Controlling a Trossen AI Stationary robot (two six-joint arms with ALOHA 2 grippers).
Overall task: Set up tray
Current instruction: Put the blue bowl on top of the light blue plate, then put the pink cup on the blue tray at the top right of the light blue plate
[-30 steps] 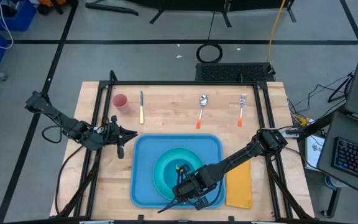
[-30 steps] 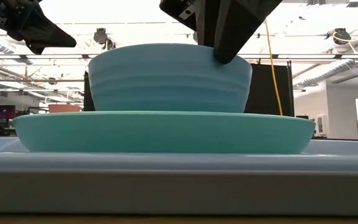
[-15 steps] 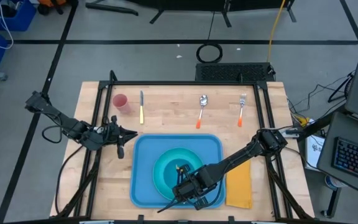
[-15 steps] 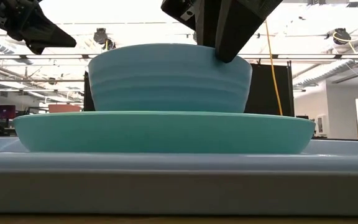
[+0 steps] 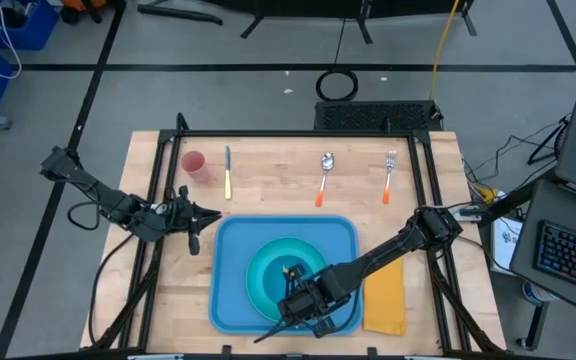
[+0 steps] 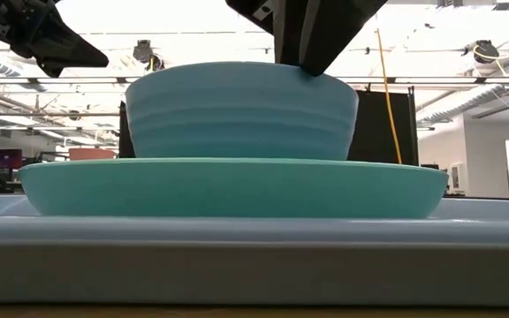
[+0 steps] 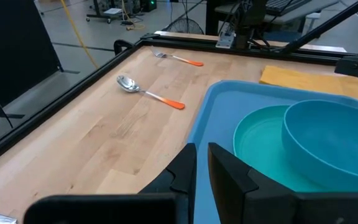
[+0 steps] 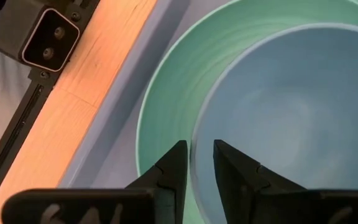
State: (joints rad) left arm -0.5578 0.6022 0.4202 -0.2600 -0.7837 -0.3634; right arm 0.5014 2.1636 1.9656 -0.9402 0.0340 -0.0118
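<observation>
While the tray (image 5: 230, 300) lies flat at the near-middle of the table (image 5: 268, 190), it carries a turquoise plate (image 5: 260, 285) with a blue bowl (image 6: 241, 110) stacked in it. Bowl sits upright, centred on the plate, and the plate rests on the tray floor.

My right hand (image 8: 197, 163) is over the near side of the bowl. Its two fingers (image 8: 174, 163) are slightly apart and straddle the bowl rim, one outside over the plate, one inside the bowl. Low view shows the fingertip right at the rim's top edge; cannot tell whether it is clamped on the rim or only touching. My right arm reaches in from the table's right side, passing over the tray's right rim.

Yellow-orange napkin (image 5: 386, 298) lies folded just beside the tray on the right, apart from it.

My left hand (image 7: 202, 168) hangs off the tray's far-left corner, above the bare table, fingers nearly together with a thin gap, holding nothing.

Along the far edge of the table, well apart from the tray: pink cup (image 5: 193, 164), knife (image 5: 228, 172) with yellow handle, spoon (image 5: 325, 176) and fork (image 5: 389, 174), both with orange handles.
</observation>
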